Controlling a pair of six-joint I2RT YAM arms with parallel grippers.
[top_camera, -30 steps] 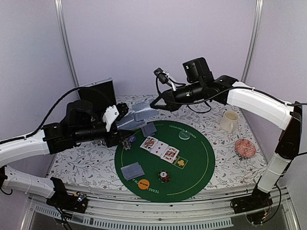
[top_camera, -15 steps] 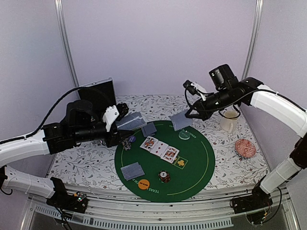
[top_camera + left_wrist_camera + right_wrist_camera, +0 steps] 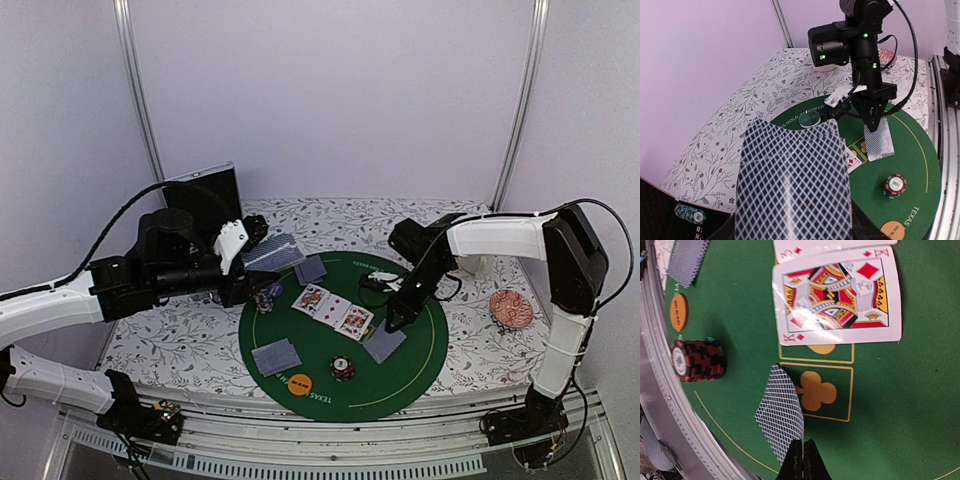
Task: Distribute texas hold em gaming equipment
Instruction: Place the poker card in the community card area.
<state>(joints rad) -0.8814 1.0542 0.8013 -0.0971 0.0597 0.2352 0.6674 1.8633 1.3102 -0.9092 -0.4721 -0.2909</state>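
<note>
Texas hold em gaming equipment lies spread on a round green mat (image 3: 420, 345). At the bottom edge of the mat sits an orange disc (image 3: 300, 382). Just to its right is a short chip stack (image 3: 343, 369). A little up and to the left lies a small pile of face-down cards (image 3: 277, 356). Right of the chip stack, the right gripper (image 3: 803, 455) pinches a single card (image 3: 782, 412) by its corner, with its fingers squeezed tight together. This card tilts low over the mat, beside a yellow club sign (image 3: 815, 390). In the middle of the mat, face-up cards (image 3: 333, 310) lie in a row. Higher up is a far pair of cards, back side up. A second chip stack (image 3: 264, 298) sits at the mat's left edge. In the upper left, the left gripper (image 3: 240, 243) holds a deck (image 3: 272, 250) up in the air.
</note>
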